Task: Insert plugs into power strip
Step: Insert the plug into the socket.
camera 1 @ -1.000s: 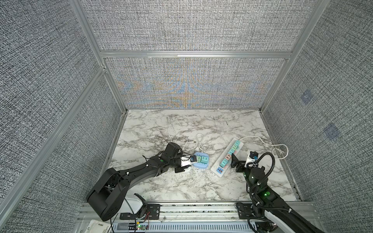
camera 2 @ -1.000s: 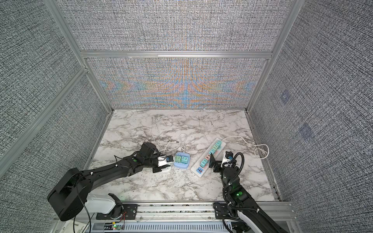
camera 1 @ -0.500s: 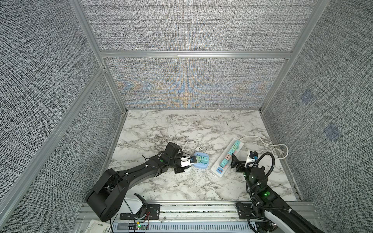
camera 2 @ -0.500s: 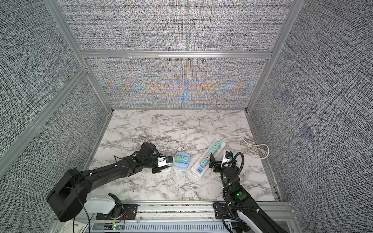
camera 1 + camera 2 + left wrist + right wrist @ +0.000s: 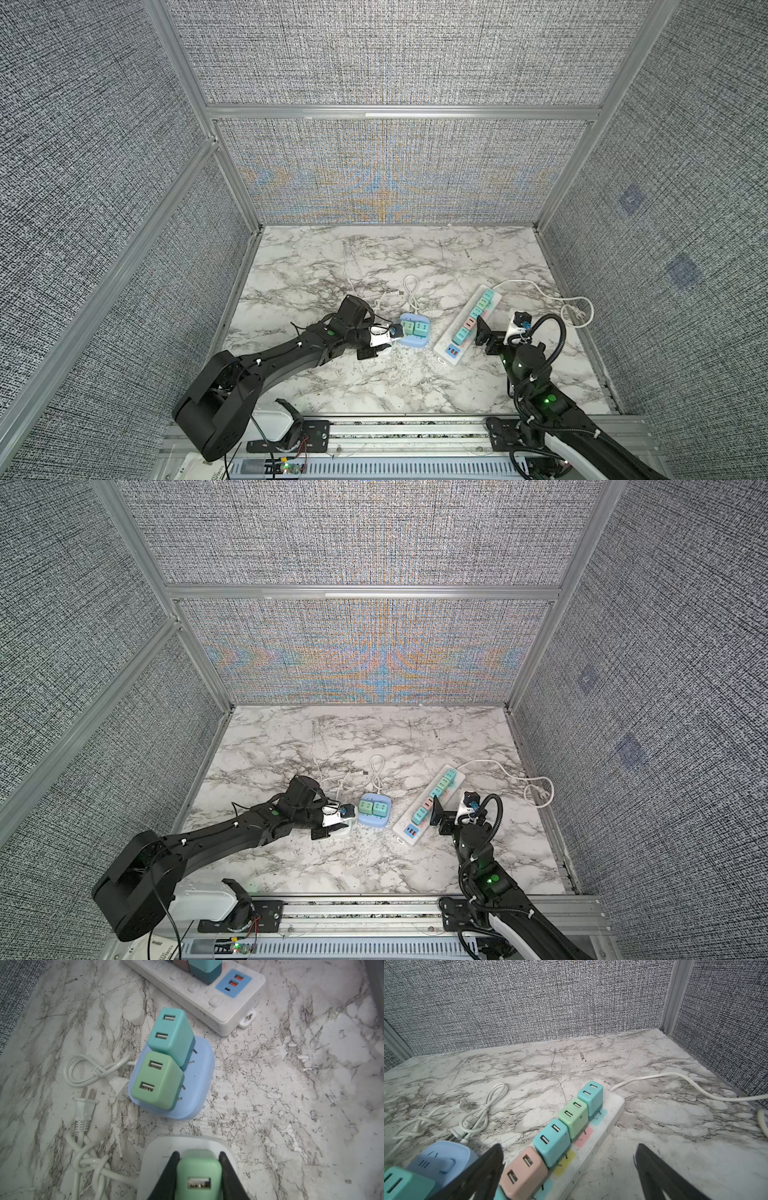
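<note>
Over the white socket block (image 5: 149, 1154), your left hand (image 5: 198, 1155) pinched a mint plug (image 5: 198, 1175) by its flat sides; looked light, rigid, slick. Right hand (image 5: 569, 1148) stood spread beside the power strip (image 5: 611, 1114).

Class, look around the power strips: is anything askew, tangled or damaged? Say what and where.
A white cord lies knotted beside the blue strip, its wall plug loose on the table. The table's marble surface looks scuffed and flaked. The plugs in the long strip stand in a neat row.
</note>
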Motion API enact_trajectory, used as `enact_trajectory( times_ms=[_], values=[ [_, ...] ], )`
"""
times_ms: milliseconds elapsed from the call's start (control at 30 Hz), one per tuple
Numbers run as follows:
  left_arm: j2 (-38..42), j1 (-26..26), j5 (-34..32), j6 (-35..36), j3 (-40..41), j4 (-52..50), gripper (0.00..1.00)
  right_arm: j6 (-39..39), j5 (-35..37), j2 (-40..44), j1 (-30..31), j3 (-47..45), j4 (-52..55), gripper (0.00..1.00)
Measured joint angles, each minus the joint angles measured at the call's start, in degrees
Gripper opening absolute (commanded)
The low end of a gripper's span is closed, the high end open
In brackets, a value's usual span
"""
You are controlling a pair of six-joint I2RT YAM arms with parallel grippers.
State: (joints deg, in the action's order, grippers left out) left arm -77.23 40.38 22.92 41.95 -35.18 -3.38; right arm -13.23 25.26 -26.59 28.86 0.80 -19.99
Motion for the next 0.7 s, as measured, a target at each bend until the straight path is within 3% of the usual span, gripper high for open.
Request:
enact_trajectory(
  times_ms=[367, 700],
  values=[
    [-4.9, 0.0, -0.5, -0.2, -2.9, 0.5, 0.00, 0.0, 0.0, 0.0, 0.0, 0.0, 0.0, 1.00],
    [-7.7, -1.1, 1.9, 0.0, 0.6, 10.3, 0.00, 0.0, 0.0, -0.2, 0.0, 0.0, 0.0, 0.99]
  ],
)
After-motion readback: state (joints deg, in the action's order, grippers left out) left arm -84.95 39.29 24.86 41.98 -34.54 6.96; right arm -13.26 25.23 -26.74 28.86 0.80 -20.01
